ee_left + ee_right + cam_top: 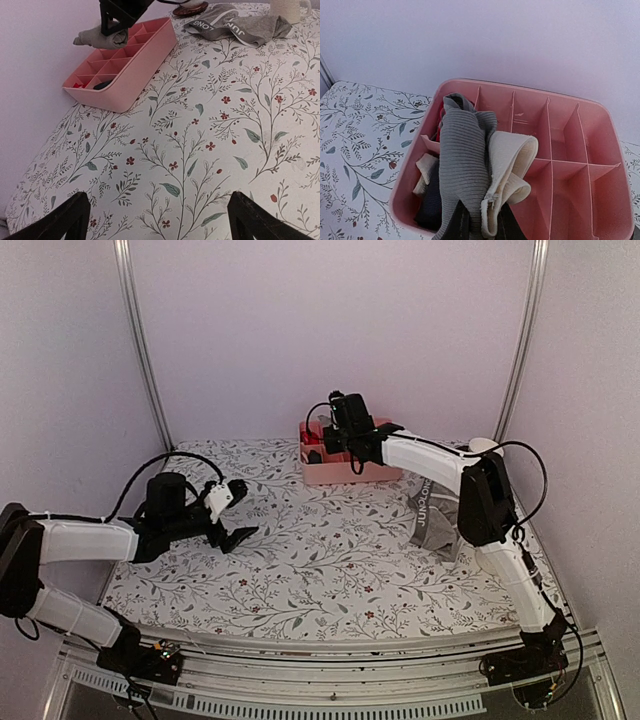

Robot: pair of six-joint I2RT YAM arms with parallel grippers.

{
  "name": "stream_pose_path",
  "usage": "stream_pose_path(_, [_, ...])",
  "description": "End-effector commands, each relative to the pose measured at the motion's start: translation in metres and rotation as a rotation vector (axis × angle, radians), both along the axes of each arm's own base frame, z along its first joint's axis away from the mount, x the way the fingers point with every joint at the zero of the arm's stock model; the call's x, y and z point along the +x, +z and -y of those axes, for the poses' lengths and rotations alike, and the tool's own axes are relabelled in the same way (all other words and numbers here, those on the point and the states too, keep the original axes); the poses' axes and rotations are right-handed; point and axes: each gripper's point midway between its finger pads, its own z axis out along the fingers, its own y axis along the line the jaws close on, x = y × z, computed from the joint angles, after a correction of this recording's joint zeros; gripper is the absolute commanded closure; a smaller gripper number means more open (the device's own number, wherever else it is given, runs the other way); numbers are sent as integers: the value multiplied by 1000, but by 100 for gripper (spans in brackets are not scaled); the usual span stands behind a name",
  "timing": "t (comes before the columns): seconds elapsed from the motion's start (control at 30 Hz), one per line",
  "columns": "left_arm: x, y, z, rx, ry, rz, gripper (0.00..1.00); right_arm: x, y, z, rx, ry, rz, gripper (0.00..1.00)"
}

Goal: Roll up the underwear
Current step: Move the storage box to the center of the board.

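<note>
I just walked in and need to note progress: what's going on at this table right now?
The right gripper is shut on the bundled grey briefs and holds them over one end of the pink tray, at the far side of the table. The grey boxer-briefs lie flat and unrolled on the floral table cover, under the right arm. The left gripper hangs open and empty, away from both garments.

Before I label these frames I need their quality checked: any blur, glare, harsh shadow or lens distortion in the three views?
Top external: soft, even, lilac-tinted light, no glare; the right arm hides part of the boxer-briefs. Left wrist: floral cloth sharp, its left edge looks bowed by the lens. Right wrist: briefs and pink tray crisp, dark only at the bottom edge.
</note>
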Motion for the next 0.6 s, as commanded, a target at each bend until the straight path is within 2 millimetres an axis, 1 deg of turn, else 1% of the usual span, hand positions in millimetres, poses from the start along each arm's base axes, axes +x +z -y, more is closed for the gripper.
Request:
stream_pose_path(0.0, [8,5,-10,-13,65,41,2,24,11,8,67,-91,115,99])
stream_pose_path(0.1, [8,10,-13,-19,78,67,1,32,-3,10,74,-100,121,99])
stream_pose_path(0.17, [7,12,-14,-22,79,77,2,36,-16,14,71,-110,108,99])
stream_pose_path(0.3, [6,12,-13,-23,70,78,1,42,-38,18,88,-102,61,99])
stream_pose_path(0.43, [6,10,-13,-19,69,79,2,37,-51,13,93,-68,10,99])
stream_pose_path(0.57, [5,10,-13,-17,65,81,2,19,-60,6,79,-28,-63,99])
